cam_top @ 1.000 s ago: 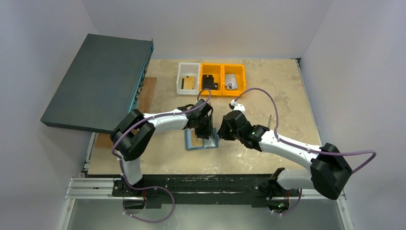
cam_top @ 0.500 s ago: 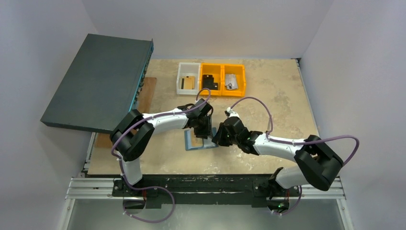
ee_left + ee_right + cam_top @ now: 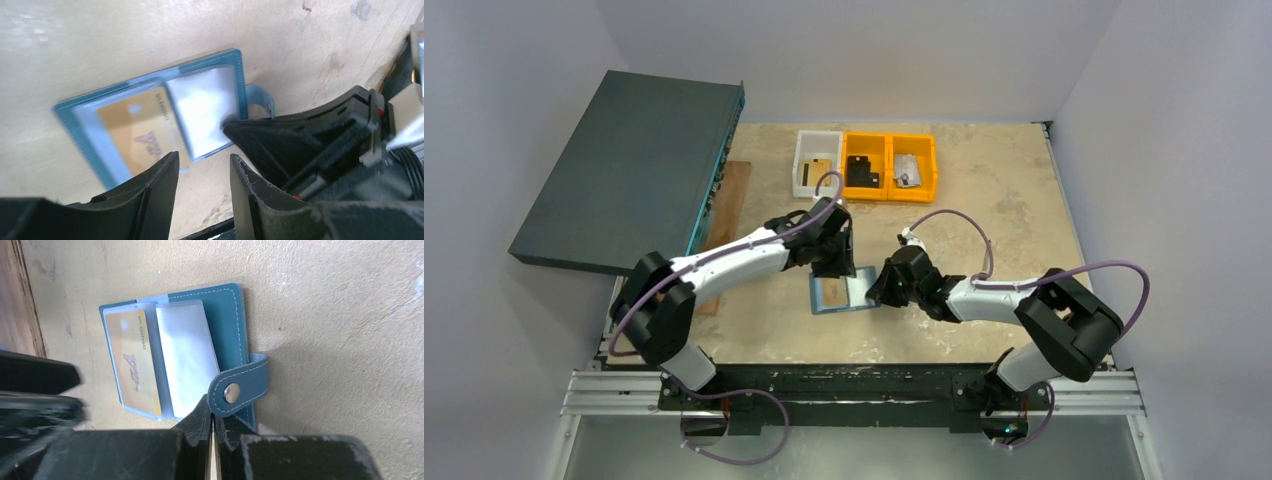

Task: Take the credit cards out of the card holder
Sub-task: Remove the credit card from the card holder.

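Two grippers at the holder (image 3: 235, 65), open flat on counter. Left gripper (image 3: 202, 157) jaws slightly spread, hovering by gold card (image 3: 137, 127) in left pocket. Right gripper (image 3: 212, 412) jaws pressed together at strap edge. Pin the holder, drag card out along sleeve.

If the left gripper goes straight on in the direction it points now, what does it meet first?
Probably the gold card, in the open card holder, directly ahead of the open left gripper. The gap to it is unclear from the wrist view.
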Robot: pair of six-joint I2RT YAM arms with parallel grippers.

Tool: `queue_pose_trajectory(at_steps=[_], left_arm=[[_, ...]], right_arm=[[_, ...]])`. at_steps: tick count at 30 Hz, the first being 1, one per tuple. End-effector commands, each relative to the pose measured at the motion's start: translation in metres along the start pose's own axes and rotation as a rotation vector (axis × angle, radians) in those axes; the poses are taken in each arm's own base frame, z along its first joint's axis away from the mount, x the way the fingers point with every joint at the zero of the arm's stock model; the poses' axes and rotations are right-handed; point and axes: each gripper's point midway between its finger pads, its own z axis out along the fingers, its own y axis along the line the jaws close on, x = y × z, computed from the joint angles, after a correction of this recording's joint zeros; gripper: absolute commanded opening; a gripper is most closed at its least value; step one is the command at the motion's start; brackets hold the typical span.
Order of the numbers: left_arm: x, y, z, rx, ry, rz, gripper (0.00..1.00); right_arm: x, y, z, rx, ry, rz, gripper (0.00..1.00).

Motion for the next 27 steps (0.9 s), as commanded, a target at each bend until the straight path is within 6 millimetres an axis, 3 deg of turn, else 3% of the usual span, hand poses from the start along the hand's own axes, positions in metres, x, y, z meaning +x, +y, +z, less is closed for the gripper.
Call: queue_pose_trajectory(at_steps=[1, 6, 13, 20, 27], left_arm=[[-0.005, 0.039, -0.026, -0.066, -0.066, 0.005, 0.42], [0.002, 0.064, -0.021, -0.079, -0.055, -0.019, 0.35], [0.004, 0.064, -0.013, -0.029, -0.029, -0.042, 0.29], [0.003, 0.064, -0.005, -0.032, -0.007, -0.055, 0.22], [0.007, 0.062, 0.006, -0.019, 0.027, -0.058, 0.17]], right_arm=[[-0.01, 0.025, -0.002, -0.085, -0.01, -0.015, 0.0], [-0.017, 0.049, -0.006, -0.164, 0.0, -0.061, 0.06], [-0.02, 0.07, 0.001, -0.212, 0.038, -0.085, 0.15], [-0.014, 0.07, 0.019, -0.185, 0.093, -0.094, 0.18], [-0.009, 0.059, 0.03, -0.145, 0.12, -0.082, 0.27]])
